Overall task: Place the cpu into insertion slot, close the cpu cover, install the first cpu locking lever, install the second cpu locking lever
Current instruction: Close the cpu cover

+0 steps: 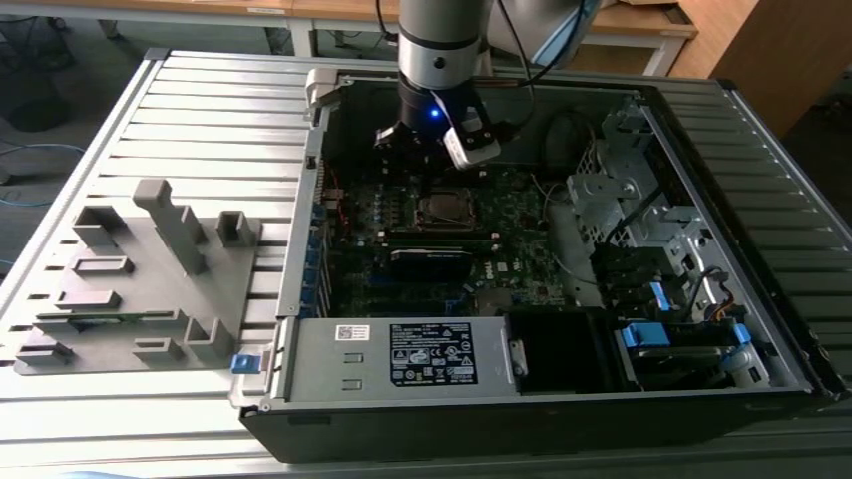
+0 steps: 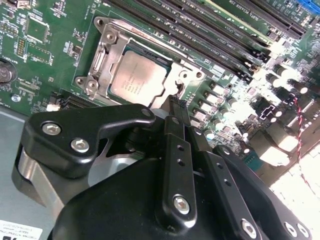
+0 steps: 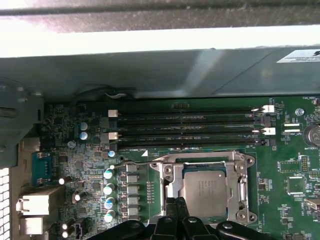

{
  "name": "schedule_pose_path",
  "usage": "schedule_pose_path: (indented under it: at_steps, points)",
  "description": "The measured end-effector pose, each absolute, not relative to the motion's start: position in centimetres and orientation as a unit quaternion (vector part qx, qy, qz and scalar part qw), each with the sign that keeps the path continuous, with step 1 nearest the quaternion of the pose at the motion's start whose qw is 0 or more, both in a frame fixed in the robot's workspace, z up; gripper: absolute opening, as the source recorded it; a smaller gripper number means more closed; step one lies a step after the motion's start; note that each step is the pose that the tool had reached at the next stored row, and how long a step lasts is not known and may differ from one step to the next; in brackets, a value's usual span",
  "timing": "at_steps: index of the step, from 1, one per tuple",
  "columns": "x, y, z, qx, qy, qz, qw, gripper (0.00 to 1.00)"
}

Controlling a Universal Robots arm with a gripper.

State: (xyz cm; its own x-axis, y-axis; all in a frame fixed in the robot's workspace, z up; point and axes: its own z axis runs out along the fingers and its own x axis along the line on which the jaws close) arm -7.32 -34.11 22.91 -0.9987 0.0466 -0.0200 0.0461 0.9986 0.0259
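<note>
The cpu [image 2: 136, 80] lies flat in the insertion slot [image 2: 107, 35] on the green motherboard, its dull grey top showing. The silvery cpu cover [image 2: 96, 62] is down around it, framing the chip. The cpu [image 3: 206, 189] and the cpu cover [image 3: 169, 176] appear in both wrist views. A thin metal lever rod [image 3: 131, 163] runs beside one corner of the socket. My gripper [image 2: 176, 104] is shut with nothing held, its tips just at the socket's edge. In the exterior view the gripper [image 1: 429, 150] hangs over the board just behind the cpu [image 1: 444, 208].
Long black memory slots [image 3: 185, 127] lie beside the socket, and a row of capacitors [image 3: 107, 187] flanks it. The case walls, a power supply [image 1: 399, 354] and drive bays with cables [image 1: 652, 230] ring the board. A grey fixture rack [image 1: 147, 269] stands at the exterior view's left.
</note>
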Motion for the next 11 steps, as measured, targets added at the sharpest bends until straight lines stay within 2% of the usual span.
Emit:
schedule_pose_path:
  at_steps: [11]
  points:
    - [-9.3,-34.1,22.8,0.023,1.0,0.013,0.012,0.11]
